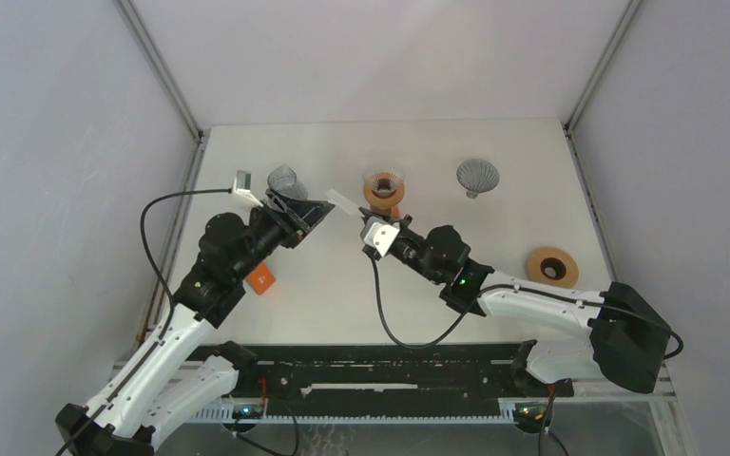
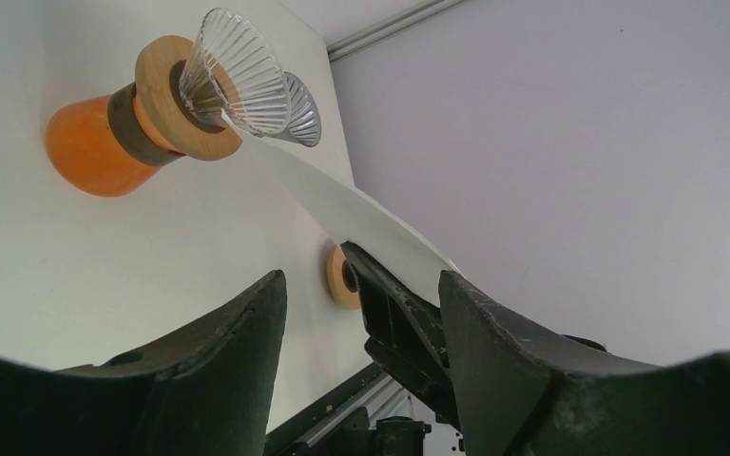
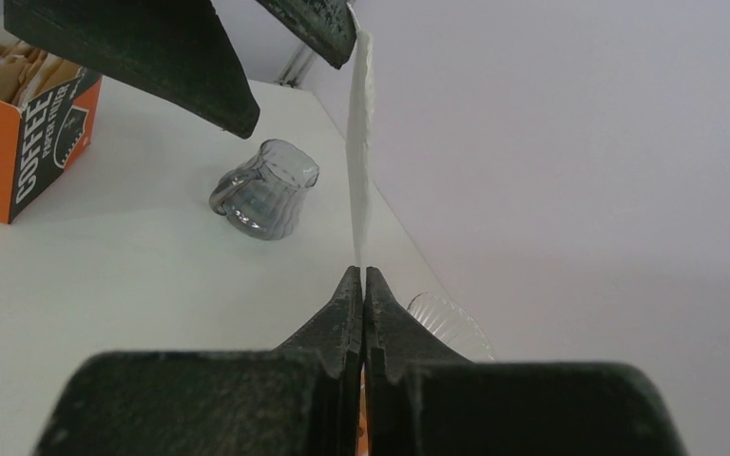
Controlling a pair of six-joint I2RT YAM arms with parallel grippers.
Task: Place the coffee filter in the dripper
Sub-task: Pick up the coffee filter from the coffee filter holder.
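Observation:
The white paper coffee filter (image 3: 359,142) is pinched flat and edge-on in my right gripper (image 3: 361,275), which is shut on its lower edge. From above, the filter (image 1: 342,200) hangs in the air between the two arms, just left of the dripper (image 1: 383,186). The dripper (image 2: 238,76) is a ribbed glass cone in a wooden collar on an orange server (image 2: 90,147). My left gripper (image 2: 361,313) is open, its fingers (image 3: 152,47) both to one side of the filter, near its far end. My left gripper (image 1: 323,209) holds nothing.
A grey glass vessel (image 1: 283,179) stands at the back left, and a second glass dripper (image 1: 477,176) at the back right. A wooden ring (image 1: 552,267) lies to the right. An orange coffee-filter box (image 3: 28,123) sits under the left arm.

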